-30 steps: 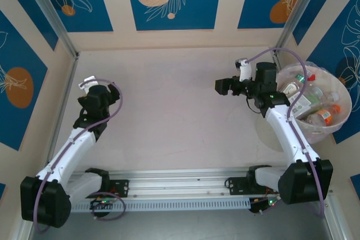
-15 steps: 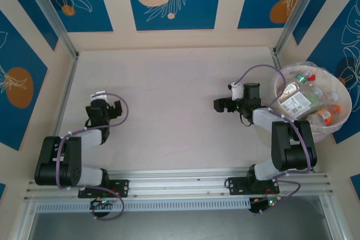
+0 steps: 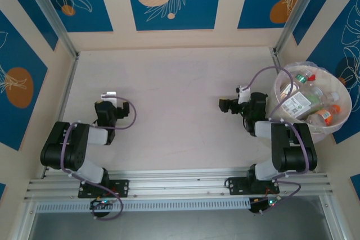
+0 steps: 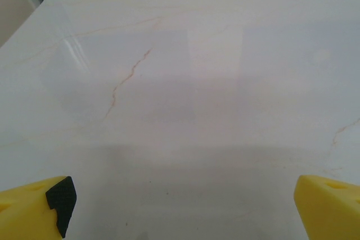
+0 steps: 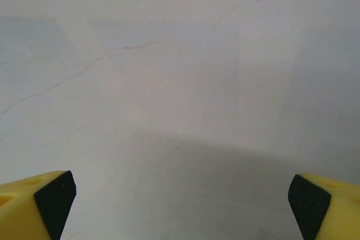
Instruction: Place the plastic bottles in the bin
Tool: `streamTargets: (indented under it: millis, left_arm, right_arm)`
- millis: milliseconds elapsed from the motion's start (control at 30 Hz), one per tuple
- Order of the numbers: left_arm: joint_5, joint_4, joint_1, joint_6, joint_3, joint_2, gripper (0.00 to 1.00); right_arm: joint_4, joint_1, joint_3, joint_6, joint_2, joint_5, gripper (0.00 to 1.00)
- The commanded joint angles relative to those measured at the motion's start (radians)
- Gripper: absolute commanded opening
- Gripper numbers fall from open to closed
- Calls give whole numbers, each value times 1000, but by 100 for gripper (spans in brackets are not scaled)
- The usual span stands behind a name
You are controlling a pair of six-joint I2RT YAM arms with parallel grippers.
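Seen from above, both arms sit folded low by their bases, likely because the job looks done: the plastic bottles (image 3: 298,104) lie heaped inside the bin (image 3: 315,134) at the right edge of the table (image 3: 169,82). The bin is near the right gripper (image 3: 228,105), which points away from it, and well apart from the left gripper (image 3: 108,105). At the left wrist, yellow fingers (image 4: 34,206) stand spread wide over bare tabletop, holding nothing; at the right wrist, the fingers (image 5: 39,200) are likewise fully apart and empty.
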Motion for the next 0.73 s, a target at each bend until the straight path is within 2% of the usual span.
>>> streamTargets:
  millis: [0,67,133,200,700]
  left_arm:
    - [-48,38,-6,17,17,-3,100]
    - [-48,40,-5,17,14,-5,100]
    - [-45,40,-6,20,14,-4,100]
    - [-43,42,-4,19,13,-5,100]
    - [-25,39,-3,26,17,-2,100]
  right_arm:
    - [228,-13,-72,37,21,23,99]
    - [240,-5,-69,36,33,51,99]
    - [84,9,20,68,42,167,99]
    - [101,15,11,68,41,192,99]
    - [99,15,8,70,39,191,99]
